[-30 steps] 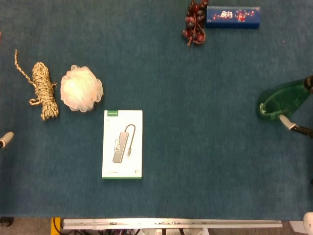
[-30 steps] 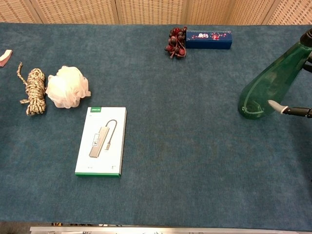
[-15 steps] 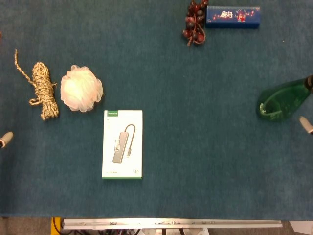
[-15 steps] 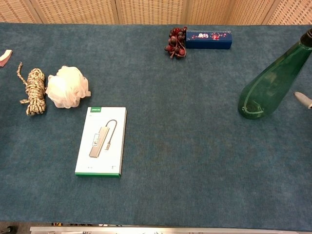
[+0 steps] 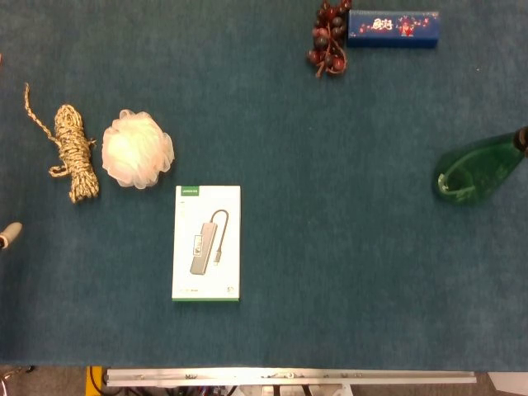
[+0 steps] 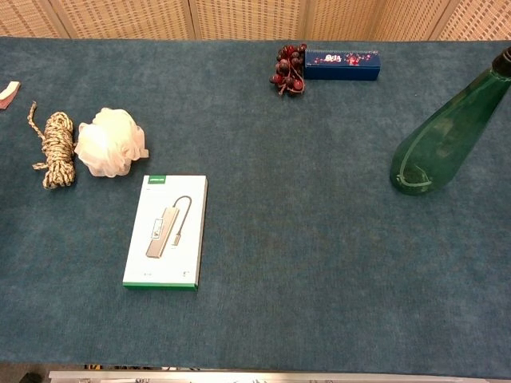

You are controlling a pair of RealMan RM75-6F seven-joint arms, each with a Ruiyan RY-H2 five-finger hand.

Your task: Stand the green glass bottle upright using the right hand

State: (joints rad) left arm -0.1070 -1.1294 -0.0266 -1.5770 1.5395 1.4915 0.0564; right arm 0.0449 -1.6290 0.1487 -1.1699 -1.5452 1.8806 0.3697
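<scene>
The green glass bottle [image 5: 477, 172] stands upright on its base near the right edge of the blue table cloth, its dark neck reaching the frame edge. In the chest view the green glass bottle [image 6: 447, 136] rises as a tall cone, with nothing touching it. My right hand shows in neither view. Of my left hand [image 5: 8, 235] only a pale fingertip shows at the left edge of the head view, well above the cloth; how its fingers lie is hidden.
A white and green product box [image 5: 206, 242] lies left of centre. A white bath pouf [image 5: 137, 148] and a coil of rope [image 5: 74, 150] lie at the left. Dark red grapes [image 5: 328, 37] and a blue box [image 5: 393, 27] sit at the back.
My right hand's fingers beside the bottle's base have drawn away to the right and left the frames. The bottle stays standing where it was.
</scene>
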